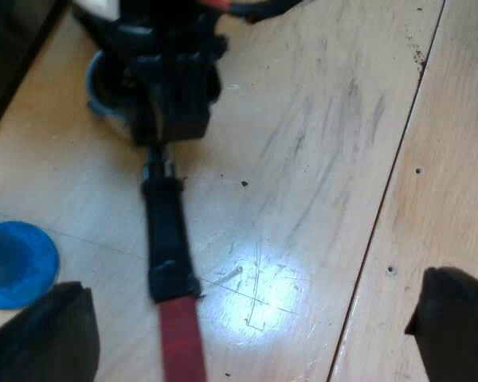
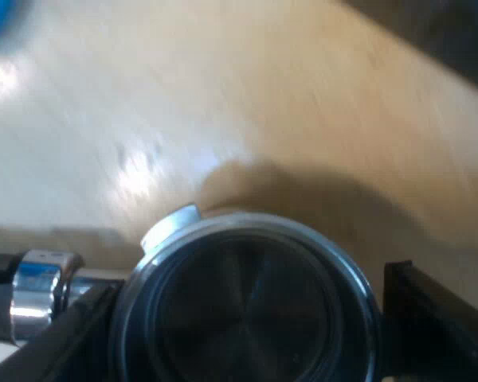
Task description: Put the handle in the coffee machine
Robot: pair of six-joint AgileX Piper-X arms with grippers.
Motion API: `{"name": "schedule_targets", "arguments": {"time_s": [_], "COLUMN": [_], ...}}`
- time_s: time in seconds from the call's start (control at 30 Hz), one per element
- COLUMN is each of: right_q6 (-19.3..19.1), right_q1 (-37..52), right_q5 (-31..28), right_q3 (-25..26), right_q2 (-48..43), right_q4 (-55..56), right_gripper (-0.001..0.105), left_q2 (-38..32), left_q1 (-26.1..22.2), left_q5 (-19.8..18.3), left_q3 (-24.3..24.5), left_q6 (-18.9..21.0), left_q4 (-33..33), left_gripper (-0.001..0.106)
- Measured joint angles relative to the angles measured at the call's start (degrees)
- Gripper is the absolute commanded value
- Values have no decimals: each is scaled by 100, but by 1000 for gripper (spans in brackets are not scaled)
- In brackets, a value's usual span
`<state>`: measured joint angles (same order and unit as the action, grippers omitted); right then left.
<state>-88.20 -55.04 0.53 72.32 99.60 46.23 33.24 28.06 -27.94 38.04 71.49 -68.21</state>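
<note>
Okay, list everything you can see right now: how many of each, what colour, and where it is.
metal holder: one, silver basket with a dark handle ending in red, low over the table, basket end in the right gripper
tamper: one, blue, standing on the table, apart from the holder's handle
table: one, light wood boards, under everything
right gripper: one, black, jaws against both sides of the holder's basket
left gripper: one, black, jaws wide open, above the red end of the handle
</note>
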Motion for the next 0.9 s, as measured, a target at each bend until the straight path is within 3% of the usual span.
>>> {"name": "schedule_targets", "arguments": {"time_s": [0.27,0.5,0.67,0.9], "right_q6": [568,688,731,878], "right_q1": [0,0,0,0], "right_q5": [-53,-85,-161,-179], "right_q3": [1,1,1,1], "right_q2": [-652,-1193,-1713,-2183], "right_q4": [598,1181,1528,1710], "right_gripper": [0,0,0,0], "left_q2": [0,0,0,0], "left_q1": [0,0,0,0], "left_q5": [-104,-383,-718,-754], "left_q3": [0,0,0,0], "left_q6": [0,0,-651,-1226], "left_q4": [104,262,262,262], "left_gripper": [81,81,81,81]}}
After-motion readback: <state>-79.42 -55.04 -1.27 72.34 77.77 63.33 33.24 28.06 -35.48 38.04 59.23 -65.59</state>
